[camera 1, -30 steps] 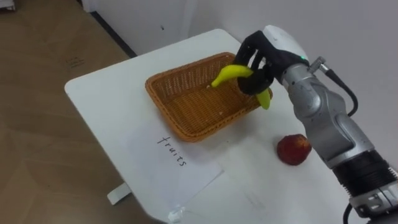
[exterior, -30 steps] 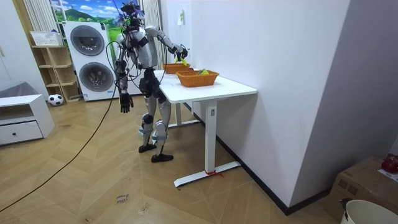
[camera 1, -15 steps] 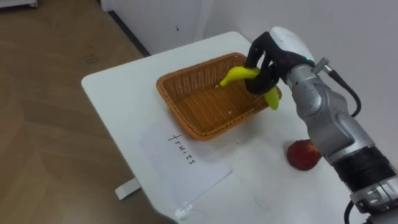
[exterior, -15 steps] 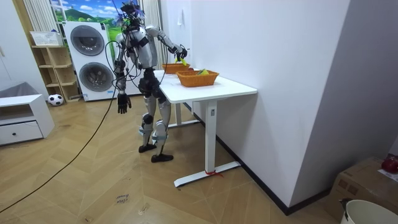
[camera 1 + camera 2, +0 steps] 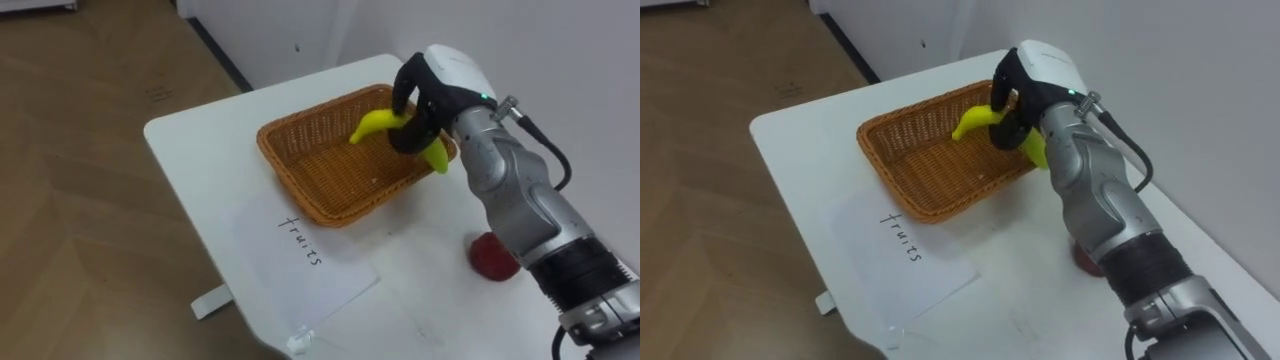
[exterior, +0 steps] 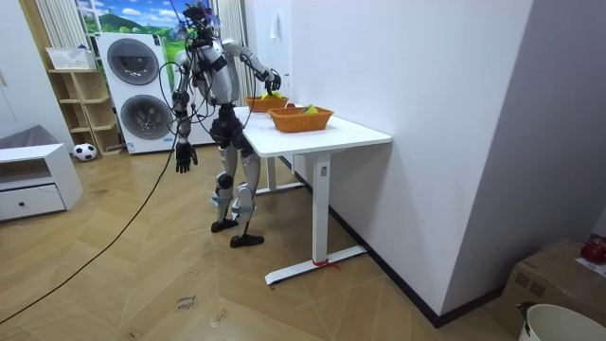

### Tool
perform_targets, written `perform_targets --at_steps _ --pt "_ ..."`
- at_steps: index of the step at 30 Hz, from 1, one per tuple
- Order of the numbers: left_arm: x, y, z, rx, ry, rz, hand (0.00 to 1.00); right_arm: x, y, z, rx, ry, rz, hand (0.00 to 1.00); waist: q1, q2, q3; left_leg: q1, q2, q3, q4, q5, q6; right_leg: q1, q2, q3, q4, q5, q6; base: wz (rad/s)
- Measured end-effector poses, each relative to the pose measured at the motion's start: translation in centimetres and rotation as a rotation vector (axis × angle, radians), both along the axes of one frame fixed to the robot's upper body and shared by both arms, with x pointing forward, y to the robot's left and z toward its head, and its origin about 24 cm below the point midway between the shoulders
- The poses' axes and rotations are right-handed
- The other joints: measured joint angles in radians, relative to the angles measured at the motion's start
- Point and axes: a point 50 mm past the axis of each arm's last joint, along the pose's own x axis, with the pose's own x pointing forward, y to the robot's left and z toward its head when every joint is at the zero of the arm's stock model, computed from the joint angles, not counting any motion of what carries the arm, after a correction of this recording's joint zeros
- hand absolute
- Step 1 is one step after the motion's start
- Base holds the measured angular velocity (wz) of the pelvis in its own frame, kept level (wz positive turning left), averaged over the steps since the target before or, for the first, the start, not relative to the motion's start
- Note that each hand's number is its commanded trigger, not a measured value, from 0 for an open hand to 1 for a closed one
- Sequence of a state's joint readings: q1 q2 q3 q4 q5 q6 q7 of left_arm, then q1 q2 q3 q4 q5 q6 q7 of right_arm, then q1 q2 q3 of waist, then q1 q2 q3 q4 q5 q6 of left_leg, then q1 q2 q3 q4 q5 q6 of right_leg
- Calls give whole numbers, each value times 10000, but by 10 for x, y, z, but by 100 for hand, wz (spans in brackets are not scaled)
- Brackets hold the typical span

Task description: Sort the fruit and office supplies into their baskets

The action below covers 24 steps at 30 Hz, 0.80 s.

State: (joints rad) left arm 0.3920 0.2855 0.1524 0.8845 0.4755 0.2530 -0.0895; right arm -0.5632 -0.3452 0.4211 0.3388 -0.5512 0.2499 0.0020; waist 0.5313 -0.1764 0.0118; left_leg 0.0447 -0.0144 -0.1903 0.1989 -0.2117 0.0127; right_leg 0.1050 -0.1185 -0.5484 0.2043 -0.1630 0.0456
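White tabletop [image 5: 195, 150] against a pale wall carries, from its left, a paper label sheet [image 5: 300, 262] and then a shallow wicker basket [image 5: 322, 160], open and bare inside. Over the basket's right corner hangs the banana [image 5: 372, 124], yellow with a greener end and gently curved. Its long axis runs left to right: the left tip is raised over the basket's floor, the right end dips past the rim. The right hand [image 5: 438, 78] comes at it from the right with fingers curled round its middle, so release probably wants a small shift leftward. A red fruit [image 5: 492, 258] lies by the forearm (the left hand [image 6: 180, 156] hangs at the robot's side, well apart).
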Motion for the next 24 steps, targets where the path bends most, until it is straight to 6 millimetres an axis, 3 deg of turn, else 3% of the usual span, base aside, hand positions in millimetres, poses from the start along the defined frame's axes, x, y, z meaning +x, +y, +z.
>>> perform_targets --at_steps 17,24 --pt "7 2 4 114 -313 -200 0 -2 6 -4 -207 121 255 0 -39 26 18 9 3 24 1 -1 1 -20 -8 27 13 -6 9 0" --pt "7 1 3 77 -136 -405 0 -3 6 -8 -247 282 285 0 -88 28 20 84 18 235 -29 -4 7 -32 1 278 9 -6 10 -6"
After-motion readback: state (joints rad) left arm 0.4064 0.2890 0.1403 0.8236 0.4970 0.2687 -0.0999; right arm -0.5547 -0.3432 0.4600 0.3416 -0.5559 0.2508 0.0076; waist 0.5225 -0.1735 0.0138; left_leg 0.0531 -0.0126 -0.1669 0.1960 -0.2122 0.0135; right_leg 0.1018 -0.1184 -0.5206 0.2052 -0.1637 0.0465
